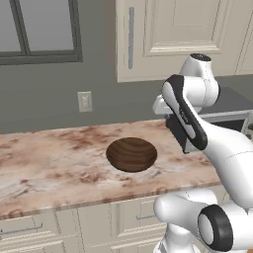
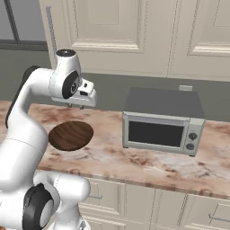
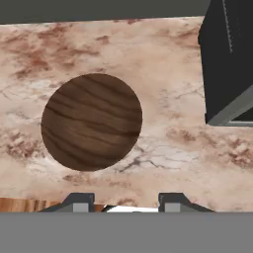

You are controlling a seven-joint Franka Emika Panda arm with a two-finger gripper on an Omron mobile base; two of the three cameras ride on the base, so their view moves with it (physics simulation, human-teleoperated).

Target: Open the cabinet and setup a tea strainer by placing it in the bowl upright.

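We are counting one wooden bowl (image 3: 92,122), holding nothing, lying on the marble counter (image 3: 168,74) just below and ahead of our gripper (image 3: 126,201). The fingers are standing apart, gripping nothing. One toaster oven (image 2: 161,120) is sitting beside. One cabinet (image 1: 168,34) is hanging shut above.
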